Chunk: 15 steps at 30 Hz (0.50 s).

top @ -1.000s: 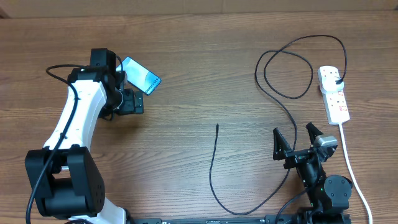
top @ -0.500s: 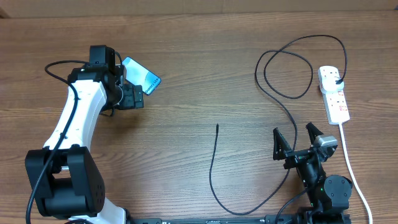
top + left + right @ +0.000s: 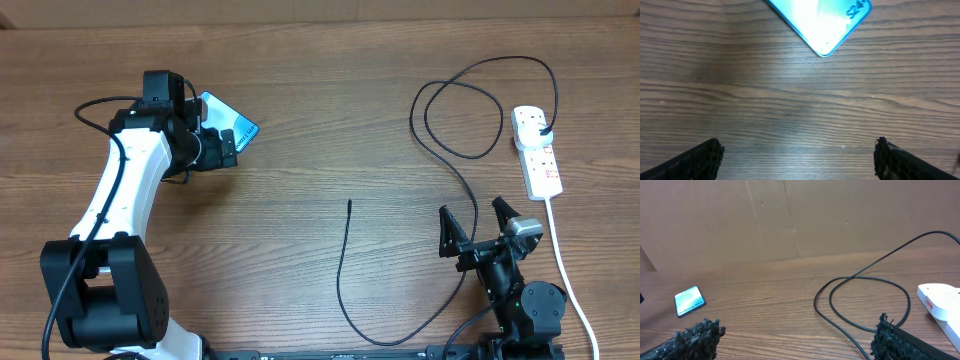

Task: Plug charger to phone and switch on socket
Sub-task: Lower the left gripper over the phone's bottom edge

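My left gripper [image 3: 797, 159] is spread wide and holds nothing. The phone [image 3: 822, 20] lies flat just ahead of my fingertips, one corner pointing back at me, not touching. It looks thin, stiff and glossy, probably slippery and hard to lift off the wood, so I'd pinch across the long blue edges, not the glass. The charger [image 3: 345, 270] tip lies well apart, between my two hands. The cable is limp and will drag, so I'd grab just behind the connector. Its plug looks seated in the socket [image 3: 540, 165], ahead-right of my right gripper [image 3: 480, 232], which is also spread and empty. There is bare table [image 3: 300, 90] all round the phone, with the far edge well beyond.
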Available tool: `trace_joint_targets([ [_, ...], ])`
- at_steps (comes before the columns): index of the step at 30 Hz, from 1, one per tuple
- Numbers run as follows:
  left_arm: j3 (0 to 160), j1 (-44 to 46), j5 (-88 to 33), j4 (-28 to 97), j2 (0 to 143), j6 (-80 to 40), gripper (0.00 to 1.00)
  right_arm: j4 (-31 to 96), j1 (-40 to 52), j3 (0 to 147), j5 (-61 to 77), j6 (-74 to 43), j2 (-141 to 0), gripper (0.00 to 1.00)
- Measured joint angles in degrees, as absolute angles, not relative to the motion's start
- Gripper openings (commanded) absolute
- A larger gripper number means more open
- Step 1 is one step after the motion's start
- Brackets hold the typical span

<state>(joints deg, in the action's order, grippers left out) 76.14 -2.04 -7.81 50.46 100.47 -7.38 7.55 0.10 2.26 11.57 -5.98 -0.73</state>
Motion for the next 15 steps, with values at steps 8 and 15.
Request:
trace_joint_targets([
  [8,76.14,-2.04,-9.54,50.11,100.47,-8.32,1.00,7.57,0.10,2.26,11.55,-5.93,-0.73,1.00],
  [15,76.14,-2.04,-10.74,48.60,100.47,-9.76,1.00,7.57,0.10,2.26,11.57,-5.96,-0.73,1.00],
])
